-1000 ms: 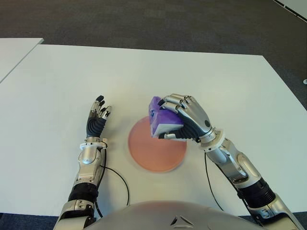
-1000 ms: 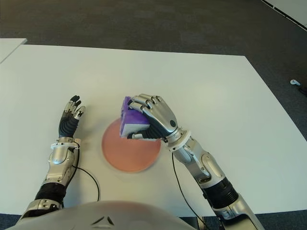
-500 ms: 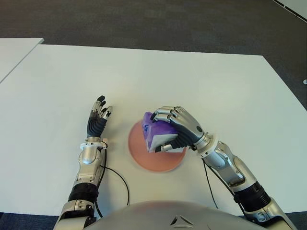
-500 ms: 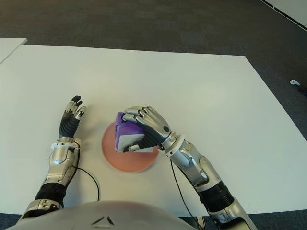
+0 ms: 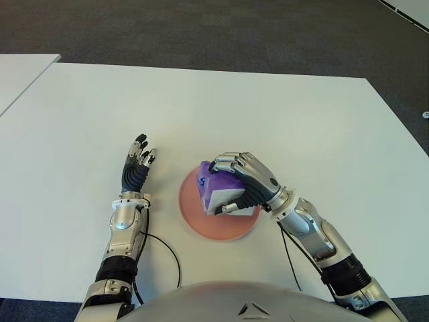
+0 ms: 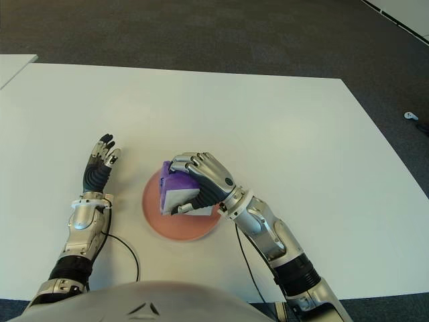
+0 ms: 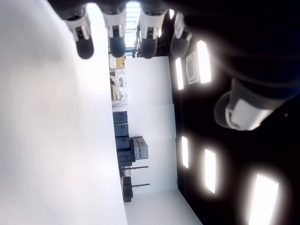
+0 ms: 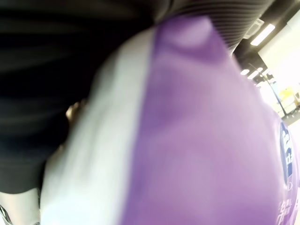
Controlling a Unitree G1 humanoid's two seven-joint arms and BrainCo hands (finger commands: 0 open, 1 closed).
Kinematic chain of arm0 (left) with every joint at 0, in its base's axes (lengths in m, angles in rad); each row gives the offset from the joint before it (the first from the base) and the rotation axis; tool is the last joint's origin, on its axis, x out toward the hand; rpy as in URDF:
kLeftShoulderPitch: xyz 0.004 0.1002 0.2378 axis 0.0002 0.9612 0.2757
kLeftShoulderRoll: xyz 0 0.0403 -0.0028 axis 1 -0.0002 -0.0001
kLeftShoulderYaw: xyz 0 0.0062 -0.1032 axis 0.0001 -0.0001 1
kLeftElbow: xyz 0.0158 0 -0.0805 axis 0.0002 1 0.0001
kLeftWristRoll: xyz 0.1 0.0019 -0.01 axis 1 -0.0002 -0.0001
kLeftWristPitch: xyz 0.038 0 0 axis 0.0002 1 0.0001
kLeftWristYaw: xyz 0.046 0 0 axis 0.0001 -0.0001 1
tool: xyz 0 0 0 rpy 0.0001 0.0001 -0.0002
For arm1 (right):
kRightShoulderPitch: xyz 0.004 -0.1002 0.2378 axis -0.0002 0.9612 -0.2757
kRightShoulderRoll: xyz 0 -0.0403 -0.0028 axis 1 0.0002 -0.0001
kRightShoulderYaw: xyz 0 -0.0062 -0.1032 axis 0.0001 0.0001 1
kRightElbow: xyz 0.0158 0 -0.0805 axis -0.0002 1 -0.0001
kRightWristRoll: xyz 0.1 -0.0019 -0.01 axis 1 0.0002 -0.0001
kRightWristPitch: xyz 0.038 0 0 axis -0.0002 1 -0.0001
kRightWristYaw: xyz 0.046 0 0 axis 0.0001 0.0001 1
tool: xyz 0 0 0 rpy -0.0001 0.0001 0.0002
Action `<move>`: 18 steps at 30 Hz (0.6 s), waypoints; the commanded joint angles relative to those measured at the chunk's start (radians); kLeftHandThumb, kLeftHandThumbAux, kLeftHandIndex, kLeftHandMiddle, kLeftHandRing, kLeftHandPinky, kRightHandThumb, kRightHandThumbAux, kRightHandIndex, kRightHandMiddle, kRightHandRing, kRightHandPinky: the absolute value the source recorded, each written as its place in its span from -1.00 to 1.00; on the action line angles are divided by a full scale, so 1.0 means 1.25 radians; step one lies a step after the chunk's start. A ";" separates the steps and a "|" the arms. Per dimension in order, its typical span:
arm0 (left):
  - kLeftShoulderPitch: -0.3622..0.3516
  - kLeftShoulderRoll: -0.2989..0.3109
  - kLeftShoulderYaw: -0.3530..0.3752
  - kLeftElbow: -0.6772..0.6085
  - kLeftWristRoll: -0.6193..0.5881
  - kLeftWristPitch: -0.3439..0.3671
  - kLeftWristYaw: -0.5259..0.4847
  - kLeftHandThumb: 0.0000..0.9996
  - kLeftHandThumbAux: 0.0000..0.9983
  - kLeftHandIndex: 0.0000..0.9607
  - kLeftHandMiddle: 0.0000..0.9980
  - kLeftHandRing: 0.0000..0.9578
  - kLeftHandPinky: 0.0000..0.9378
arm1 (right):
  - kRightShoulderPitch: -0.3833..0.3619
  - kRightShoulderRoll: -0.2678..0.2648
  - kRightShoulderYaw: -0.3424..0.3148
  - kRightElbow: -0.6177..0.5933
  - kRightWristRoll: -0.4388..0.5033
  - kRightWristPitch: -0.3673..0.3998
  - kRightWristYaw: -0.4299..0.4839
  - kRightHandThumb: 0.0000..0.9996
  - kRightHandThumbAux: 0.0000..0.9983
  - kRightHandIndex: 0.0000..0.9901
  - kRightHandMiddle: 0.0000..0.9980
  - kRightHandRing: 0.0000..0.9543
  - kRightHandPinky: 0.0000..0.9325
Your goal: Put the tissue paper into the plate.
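A purple and white tissue paper pack (image 5: 216, 191) is held over the round salmon-pink plate (image 5: 194, 218) near the table's front middle. My right hand (image 5: 242, 182) is curled around the pack from its right side and top. In the right wrist view the pack (image 8: 206, 140) fills the picture, pressed against the palm. Whether the pack touches the plate I cannot tell. My left hand (image 5: 137, 161) shows to the left of the plate, fingers straight and spread, holding nothing.
The white table (image 5: 268, 114) stretches far behind and to both sides of the plate. A second white table corner (image 5: 20, 74) shows at the far left. A thin black cable (image 5: 164, 245) runs along the left forearm. Dark carpet lies beyond.
My right hand has carried the tissue pack leftward and down, from above the plate's far right rim to low over its middle. The left hand has not moved.
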 commanded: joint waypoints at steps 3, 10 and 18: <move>0.023 -0.005 -0.005 0.030 -0.003 0.028 -0.013 -1.00 0.01 -1.00 -1.00 -1.00 -1.00 | -0.019 0.020 0.001 0.048 -0.022 -0.006 -0.002 0.44 0.43 -0.11 0.70 0.79 0.83; 0.025 -0.004 -0.007 0.030 -0.001 0.026 -0.014 -1.00 0.01 -1.00 -1.00 -1.00 -1.00 | -0.028 0.042 0.008 0.087 0.004 -0.019 0.012 0.44 0.43 -0.11 0.70 0.78 0.82; 0.030 -0.005 -0.007 0.021 -0.002 0.026 -0.014 -1.00 0.00 -1.00 -1.00 -1.00 -1.00 | -0.058 -0.009 0.031 0.075 -0.016 -0.003 0.143 -0.53 -0.02 -0.78 -0.70 -0.73 -0.74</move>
